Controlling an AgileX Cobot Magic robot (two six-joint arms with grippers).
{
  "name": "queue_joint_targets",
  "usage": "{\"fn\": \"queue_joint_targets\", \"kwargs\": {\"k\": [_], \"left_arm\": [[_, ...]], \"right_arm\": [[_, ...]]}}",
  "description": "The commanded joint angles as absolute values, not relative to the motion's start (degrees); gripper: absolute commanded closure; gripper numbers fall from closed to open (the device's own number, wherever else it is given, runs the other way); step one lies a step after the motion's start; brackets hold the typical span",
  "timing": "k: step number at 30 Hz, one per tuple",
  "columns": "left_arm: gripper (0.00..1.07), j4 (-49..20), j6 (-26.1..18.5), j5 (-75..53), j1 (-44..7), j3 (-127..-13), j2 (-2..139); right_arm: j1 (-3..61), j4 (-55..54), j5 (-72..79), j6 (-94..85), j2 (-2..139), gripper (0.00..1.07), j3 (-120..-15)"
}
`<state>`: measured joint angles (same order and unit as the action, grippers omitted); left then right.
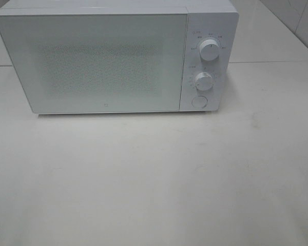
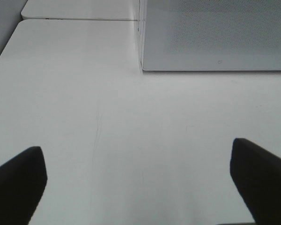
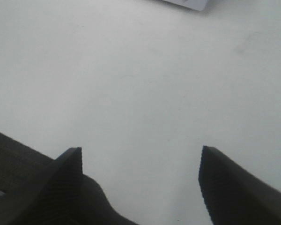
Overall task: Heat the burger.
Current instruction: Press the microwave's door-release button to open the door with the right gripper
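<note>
Left gripper [image 2: 136, 150] wide open, empty; right gripper [image 3: 140, 151] parted too, empty, both over the white table [image 1: 154, 179]. Microwave [image 1: 208, 20] ahead, door [image 1: 92, 56] shut. Burger in no view, maybe inside. Knobs [image 1: 209, 48] on right arm's side.

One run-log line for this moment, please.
microwave door: shut | burger: not in view | left gripper: jaws open, empty | right gripper: jaws open, empty

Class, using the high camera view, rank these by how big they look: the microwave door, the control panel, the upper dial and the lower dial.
1. microwave door
2. control panel
3. upper dial and lower dial: they look about alike, so they are not ranked against each other.
</note>
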<state>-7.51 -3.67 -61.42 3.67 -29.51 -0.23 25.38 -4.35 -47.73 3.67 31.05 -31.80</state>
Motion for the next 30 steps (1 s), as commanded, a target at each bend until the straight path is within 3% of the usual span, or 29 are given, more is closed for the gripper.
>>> {"fn": "queue_joint_targets", "kwargs": {"k": [1, 7, 12, 30], "left_arm": [[0.07, -7.73, -3.38, -61.54, 3.78, -29.56, -1.20], [0.07, -7.73, -3.38, -61.54, 3.78, -29.56, -1.20], [0.07, -7.73, -3.38, -61.54, 3.78, -29.56, -1.20], [0.07, -7.73, -3.38, -61.54, 3.78, -29.56, -1.15]], "right_arm": [[20.74, -3.95, -50.02, 2.69, 26.01, 0.37, -31.91], [15.76, -2.92, -53.34, 2.58, 18.16, 0.36, -31.91], [10.60, 2.12, -56.38, 2.18, 10.71, 0.29, -31.91], [9.34, 3.90, -56.95, 2.18, -2.06, 0.33, -28.53]]}}
